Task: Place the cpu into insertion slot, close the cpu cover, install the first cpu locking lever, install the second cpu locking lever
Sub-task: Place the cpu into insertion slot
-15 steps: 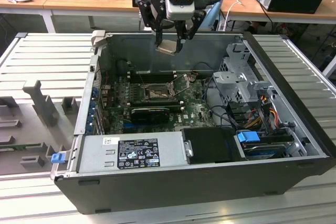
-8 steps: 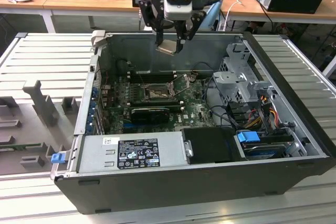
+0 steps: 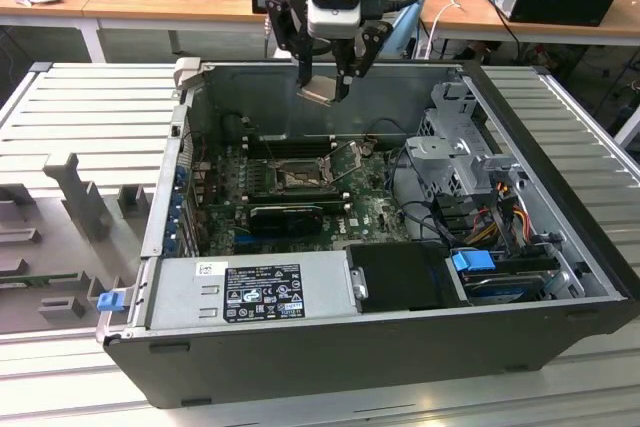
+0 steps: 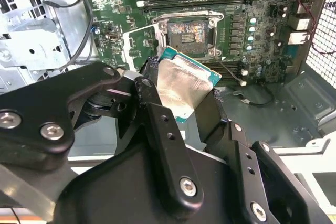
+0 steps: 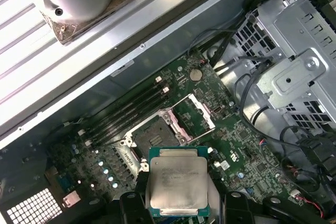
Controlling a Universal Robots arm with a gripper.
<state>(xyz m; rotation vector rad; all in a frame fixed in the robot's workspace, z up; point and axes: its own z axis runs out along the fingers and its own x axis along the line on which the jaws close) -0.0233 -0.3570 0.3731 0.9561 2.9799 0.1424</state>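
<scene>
The cpu (image 3: 317,93) (image 4: 181,85) (image 5: 177,182), a flat square chip with a dull metal top and green edge, hangs in the air inside the open computer case. My gripper (image 3: 325,87) (image 4: 181,93) (image 5: 177,203) is shut on it, one black finger on each side. Well below it on the green board lies the insertion slot (image 3: 297,179) (image 4: 190,31) (image 5: 149,137), its dark centre bare. The cpu cover (image 4: 137,43) (image 5: 195,115), a thin silver frame, is swung open beside the slot.
Long black memory slots (image 3: 290,145) run behind the socket and a black finned heatsink bar (image 3: 285,215) lies in front. A drive cage (image 3: 455,147) with cables stands at the exterior view's right, a power supply (image 3: 255,287) at the front. The case walls enclose it.
</scene>
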